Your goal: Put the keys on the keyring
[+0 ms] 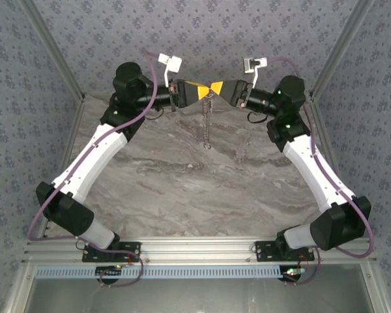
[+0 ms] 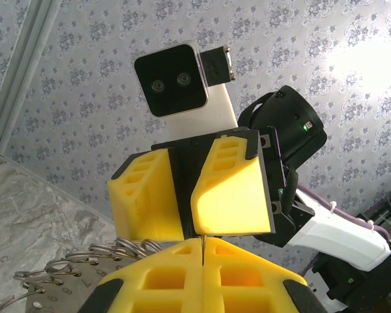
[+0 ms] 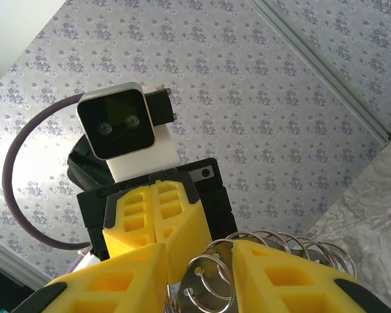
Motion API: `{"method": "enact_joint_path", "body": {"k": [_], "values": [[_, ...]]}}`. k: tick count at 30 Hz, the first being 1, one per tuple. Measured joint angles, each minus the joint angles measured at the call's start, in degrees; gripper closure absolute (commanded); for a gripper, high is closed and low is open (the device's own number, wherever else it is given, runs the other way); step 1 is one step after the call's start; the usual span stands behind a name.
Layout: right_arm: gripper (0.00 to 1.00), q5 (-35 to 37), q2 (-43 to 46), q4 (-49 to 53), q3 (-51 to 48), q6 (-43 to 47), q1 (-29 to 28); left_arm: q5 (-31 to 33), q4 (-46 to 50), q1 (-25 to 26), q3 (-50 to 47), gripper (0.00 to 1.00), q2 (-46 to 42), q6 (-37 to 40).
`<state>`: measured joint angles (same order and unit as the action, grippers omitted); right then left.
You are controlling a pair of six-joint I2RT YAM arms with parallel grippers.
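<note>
High above the table my two grippers meet tip to tip. My left gripper (image 1: pixel 204 90) (image 2: pixel 202 243) is shut on a thin metal edge of the keyring (image 2: pixel 201 246); its coiled silvery loops (image 2: pixel 91 253) fan out to the left. My right gripper (image 1: pixel 219 89) (image 3: pixel 199 261) is open, its yellow fingers (image 3: pixel 280 277) spread either side of the ring's loops (image 3: pixel 212 280) and flat holed metal pieces (image 3: pixel 194 287). A string of silvery pieces (image 1: pixel 208 124) dangles from the meeting point toward the table. No lilac-headed key is visible.
A grey marbled table (image 1: pixel 202 189) lies below, enclosed by patterned fabric walls (image 1: pixel 208 32) and metal frame posts (image 1: pixel 52 55). Both arms reach to the far middle, and the dangling pieces end just above the tabletop.
</note>
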<state>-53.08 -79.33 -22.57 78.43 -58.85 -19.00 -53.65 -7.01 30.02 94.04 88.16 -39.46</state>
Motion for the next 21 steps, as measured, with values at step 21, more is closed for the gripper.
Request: {"method": "enact_joint_path", "body": {"k": [21], "values": [[0.72, -0.3, 0.8, -5.4, -1.8, -3.2, -0.5, 0.3, 0.0, 0.0, 0.0, 1.0, 0.2, 0.0]]}}
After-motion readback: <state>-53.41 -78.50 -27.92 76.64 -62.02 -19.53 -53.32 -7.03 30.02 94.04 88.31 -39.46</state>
